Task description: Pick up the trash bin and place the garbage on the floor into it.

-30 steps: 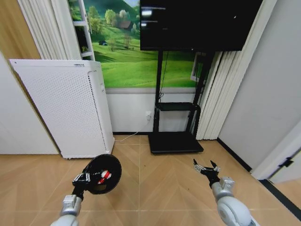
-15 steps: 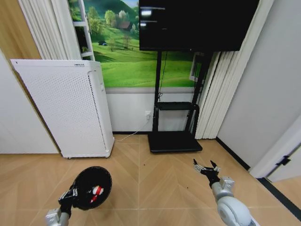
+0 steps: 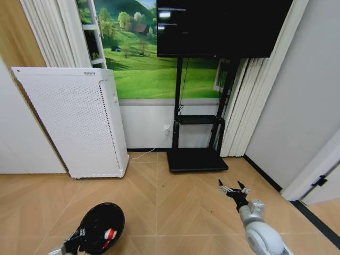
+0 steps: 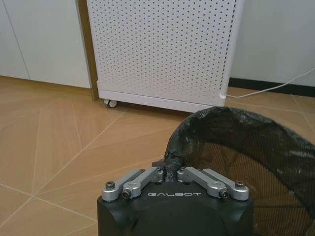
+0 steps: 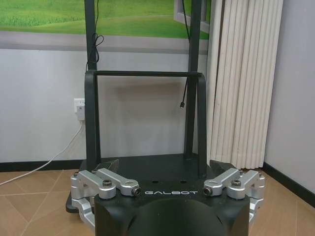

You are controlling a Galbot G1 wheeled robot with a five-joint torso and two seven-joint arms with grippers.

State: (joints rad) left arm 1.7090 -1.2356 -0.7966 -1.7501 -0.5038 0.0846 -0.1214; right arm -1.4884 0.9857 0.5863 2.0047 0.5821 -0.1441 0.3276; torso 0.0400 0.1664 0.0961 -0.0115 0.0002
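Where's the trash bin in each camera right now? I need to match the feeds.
Head view: trash bin at bottom left, held by the left gripper.
Left wrist view: its rim sits just beyond the fingertips.
Right wrist view: not in it.
Shared landmark: the white perforated appliance, behind the bin.

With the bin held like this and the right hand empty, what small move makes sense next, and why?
Probably lower the trash bin the rest of the way to the floor and let go. The left hand is shut on its rim, and a red-and-white piece already lies inside. The right hand hangs open over bare parquet, and no loose garbage shows on the floor in view.
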